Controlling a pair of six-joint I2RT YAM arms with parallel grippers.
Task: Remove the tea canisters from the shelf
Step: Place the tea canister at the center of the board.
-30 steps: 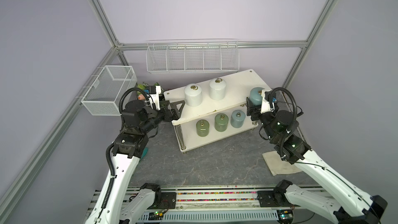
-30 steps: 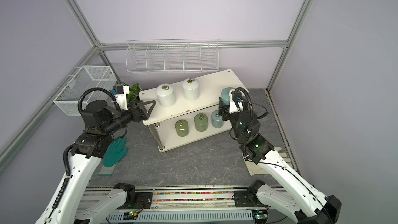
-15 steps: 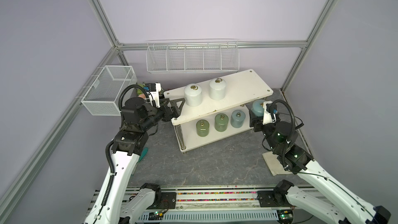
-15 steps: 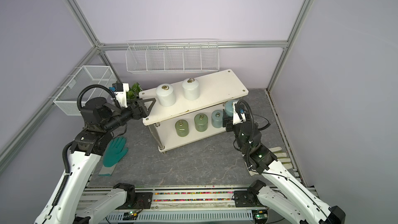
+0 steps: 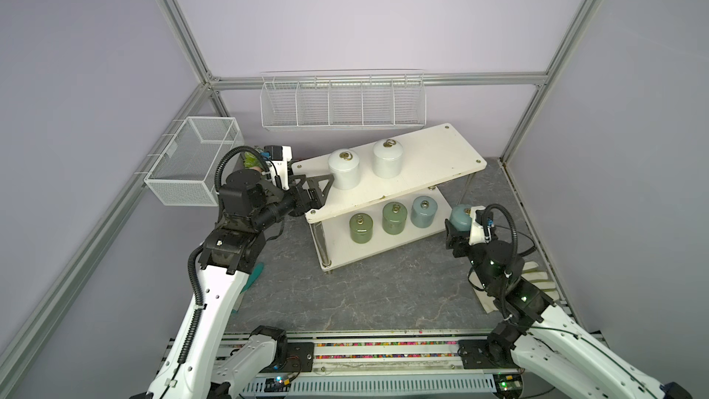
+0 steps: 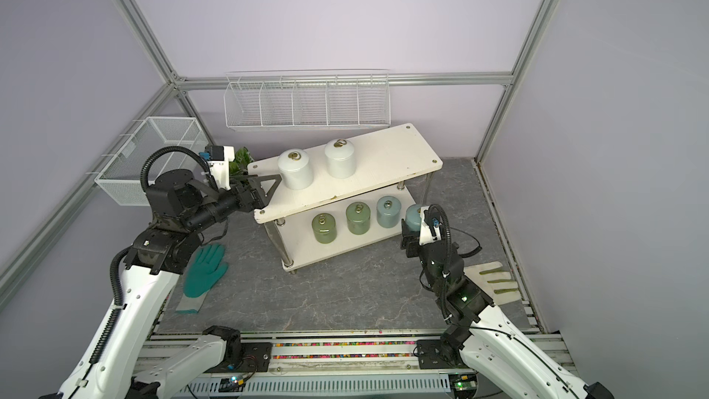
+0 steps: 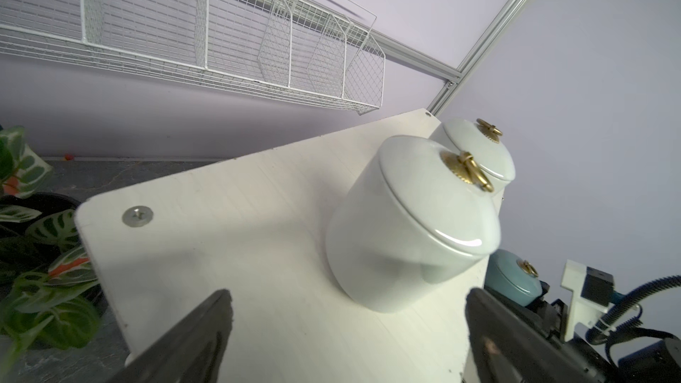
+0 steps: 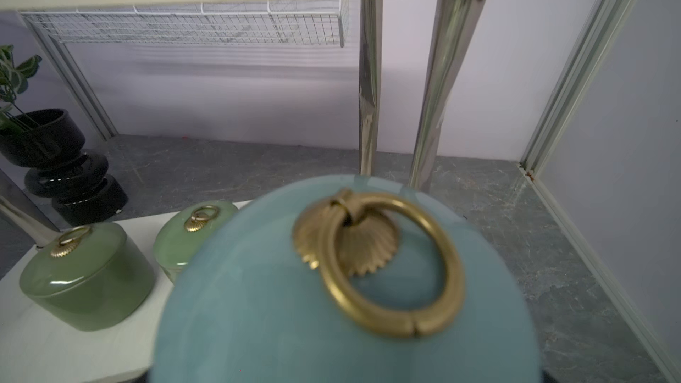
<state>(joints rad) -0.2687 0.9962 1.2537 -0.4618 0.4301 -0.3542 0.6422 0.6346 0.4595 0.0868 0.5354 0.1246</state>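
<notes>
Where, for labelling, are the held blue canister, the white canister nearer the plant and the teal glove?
Held blue canister (image 8: 258,307), right wrist view, lid.
White canister (image 5: 343,177), a top view, side wall.
Teal glove (image 6: 202,274), a top view, its middle.

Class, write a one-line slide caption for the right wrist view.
Close-up: pale blue tea canister fills the foreground, two green canisters standing beyond it on the shelf's lower board.

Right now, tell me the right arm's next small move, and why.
Probably lower the pale blue canister straight down onto the grey floor. The right gripper is shut on it, it sits clear of the shelf, beside its end, and the floor there looks bare.
</notes>
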